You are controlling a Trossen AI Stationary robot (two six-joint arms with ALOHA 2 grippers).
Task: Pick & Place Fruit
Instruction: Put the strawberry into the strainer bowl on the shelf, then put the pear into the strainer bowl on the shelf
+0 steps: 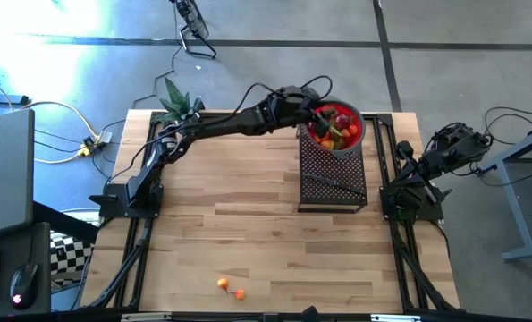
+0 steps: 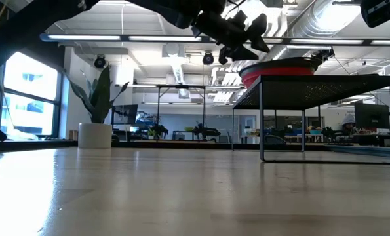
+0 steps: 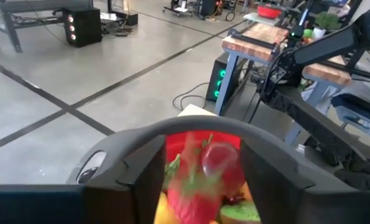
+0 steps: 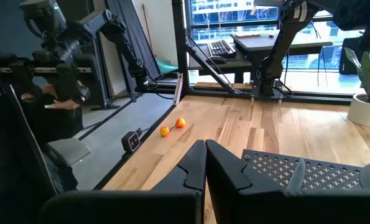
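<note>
Fruit of red, orange, yellow and green fills the red bowl (image 1: 362,134), which stands on a black perforated stand (image 1: 333,183). Two small orange fruits (image 1: 223,284) (image 1: 240,293) lie on the table by its near edge and show in the right wrist view (image 4: 165,130) (image 4: 180,122). My left gripper (image 1: 324,116) hangs open just above the bowl. In its wrist view (image 3: 203,180) a blurred red strawberry-like fruit (image 3: 219,165) shows in the gap, above the pile. My right gripper (image 4: 205,163) is shut, parked at the table's right edge (image 1: 407,152). My left gripper has the blurred red fruit (image 3: 219,165) between its spread fingers (image 3: 148,177), coming from above the bowl. I cannot tell whether either finger touches it.
A potted green plant (image 1: 178,100) stands at the table's far left corner, white-potted in the low view (image 2: 95,134). The stand raises the bowl (image 2: 273,71) well above the tabletop. Bare wood stretches between the stand and the two orange fruits.
</note>
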